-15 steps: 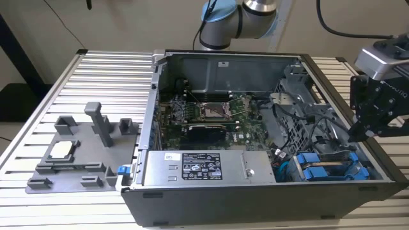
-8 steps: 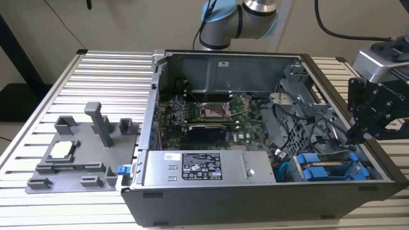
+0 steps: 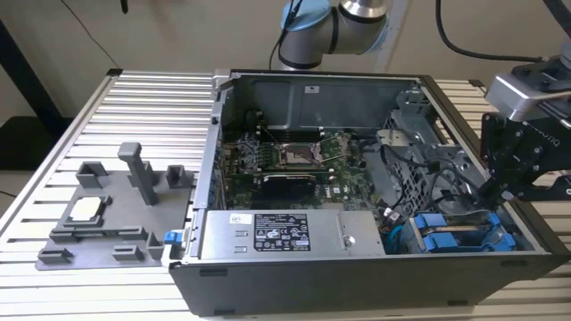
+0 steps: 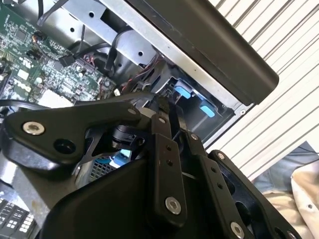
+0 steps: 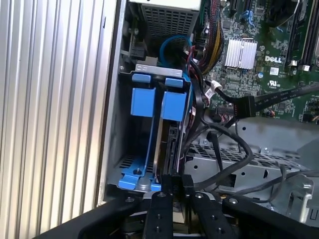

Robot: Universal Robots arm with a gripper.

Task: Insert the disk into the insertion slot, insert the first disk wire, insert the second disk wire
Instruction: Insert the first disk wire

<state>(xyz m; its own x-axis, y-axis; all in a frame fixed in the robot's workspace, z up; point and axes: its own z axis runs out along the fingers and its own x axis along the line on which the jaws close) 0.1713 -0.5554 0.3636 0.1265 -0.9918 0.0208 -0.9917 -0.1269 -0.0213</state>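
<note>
Disk [image 5: 172, 106] sitting upright in cage slot [image 5: 149, 68] inside computer case [image 3: 295, 281], beside second blue-framed drive [image 5: 142, 102]. Claw [image 5: 177, 180] hovering at disk's rear edge, fingers narrow, nearly touching.

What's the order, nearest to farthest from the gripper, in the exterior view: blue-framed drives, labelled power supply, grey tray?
From the gripper:
1. blue-framed drives, just below it
2. power supply, mid-case
3. grey tray, outside the case, the exterior view's left
</note>
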